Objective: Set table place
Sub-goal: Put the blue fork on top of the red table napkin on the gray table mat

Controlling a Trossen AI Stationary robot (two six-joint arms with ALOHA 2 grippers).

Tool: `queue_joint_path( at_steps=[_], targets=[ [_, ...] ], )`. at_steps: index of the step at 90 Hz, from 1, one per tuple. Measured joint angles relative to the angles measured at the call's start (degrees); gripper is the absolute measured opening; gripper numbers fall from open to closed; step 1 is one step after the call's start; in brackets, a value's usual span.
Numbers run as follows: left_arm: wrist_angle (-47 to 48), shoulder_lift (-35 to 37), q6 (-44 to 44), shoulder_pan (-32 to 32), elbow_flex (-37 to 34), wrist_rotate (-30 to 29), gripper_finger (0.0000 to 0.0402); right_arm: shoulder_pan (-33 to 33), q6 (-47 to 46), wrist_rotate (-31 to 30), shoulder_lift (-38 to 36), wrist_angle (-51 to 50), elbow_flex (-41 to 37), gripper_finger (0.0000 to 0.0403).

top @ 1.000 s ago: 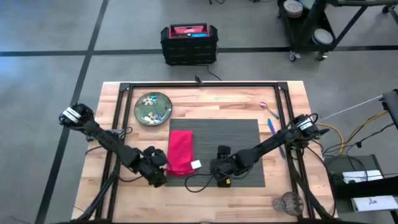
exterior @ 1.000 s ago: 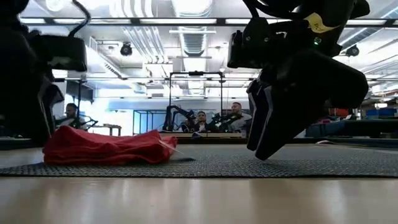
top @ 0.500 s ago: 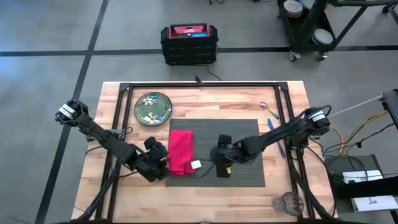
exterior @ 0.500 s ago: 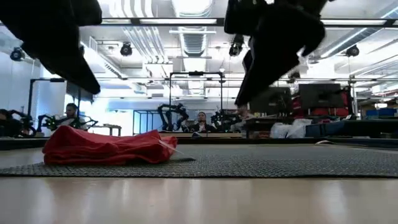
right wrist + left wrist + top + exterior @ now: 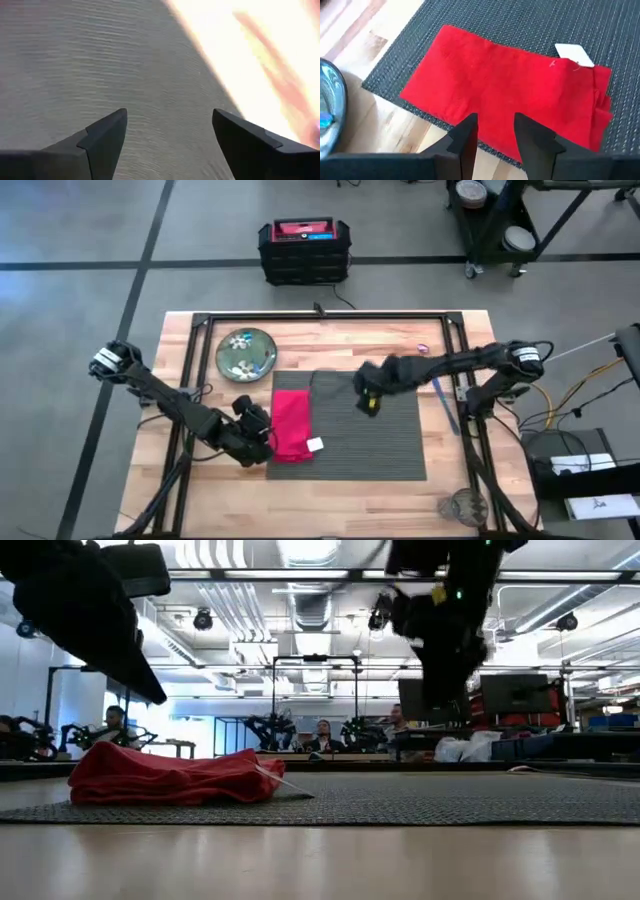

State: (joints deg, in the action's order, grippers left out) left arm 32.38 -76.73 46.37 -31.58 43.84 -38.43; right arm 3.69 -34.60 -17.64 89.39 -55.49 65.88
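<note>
The table (image 5: 330, 345) carries a grey mat (image 5: 350, 425) at its middle, with the red napkin (image 5: 290, 425) lying folded along the mat's left side, a white tag showing at its near corner. The green plate (image 5: 246, 353) sits off the mat on bare wood at the far left, and the thin utensils (image 5: 438, 385) lie on the wood by the mat's right edge, near the right arm's base. The glass (image 5: 462, 505) stands at the table's near right corner, well apart from everything else. What has changed in the last second is the right arm: its gripper (image 5: 368, 395) was low over the mat's near middle and has since lifted and swung to the far right part of the mat, fingers spread wide and empty over the ribbed surface in the wrist view. The left gripper (image 5: 495, 131) has barely shifted; it hangs just beside the napkin's left edge with its fingers apart and nothing between them. I read this as the napkin being placed and both arms letting go of that step. The right arm's swing toward the utensils suggests they may come next, while the plate and glass are yet to be brought to the mat.
</note>
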Motion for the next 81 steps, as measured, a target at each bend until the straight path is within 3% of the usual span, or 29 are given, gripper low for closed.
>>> queue_joint_path(
  at_steps=[12,28,44,52,62,68,81],
  targets=[
    [-0.1,0.0,-4.7,0.6,0.4,-4.3,0.0113,6.2,-2.7,-0.4,-1.6,-0.9,-2.3,0.0276],
    [-0.3,0.0,-9.6,2.6,0.4,-4.7,0.0113,11.8,-4.1,0.1,-2.3,0.0,-7.9,0.0262],
    [0.7,0.1,-10.9,4.8,0.4,-4.7,0.0113,13.1,-0.5,5.3,-2.0,15.3,-12.1,0.0246],
    [6.1,1.4,-7.5,6.6,2.7,-4.3,0.0113,12.8,2.4,8.0,-2.0,23.0,-12.7,0.0239],
    [19.4,4.8,1.5,12.2,7.9,-4.1,0.0113,12.9,6.8,9.9,-2.0,28.0,-11.4,0.0234],
    [25.9,6.8,2.1,17.2,9.7,-2.7,0.0114,12.8,8.9,9.7,-2.0,31.5,-10.5,0.0233],
    [25.3,11.6,-3.9,32.8,9.6,0.2,0.0129,12.8,11.8,9.7,-1.5,38.6,-10.6,0.0239]
  ],
)
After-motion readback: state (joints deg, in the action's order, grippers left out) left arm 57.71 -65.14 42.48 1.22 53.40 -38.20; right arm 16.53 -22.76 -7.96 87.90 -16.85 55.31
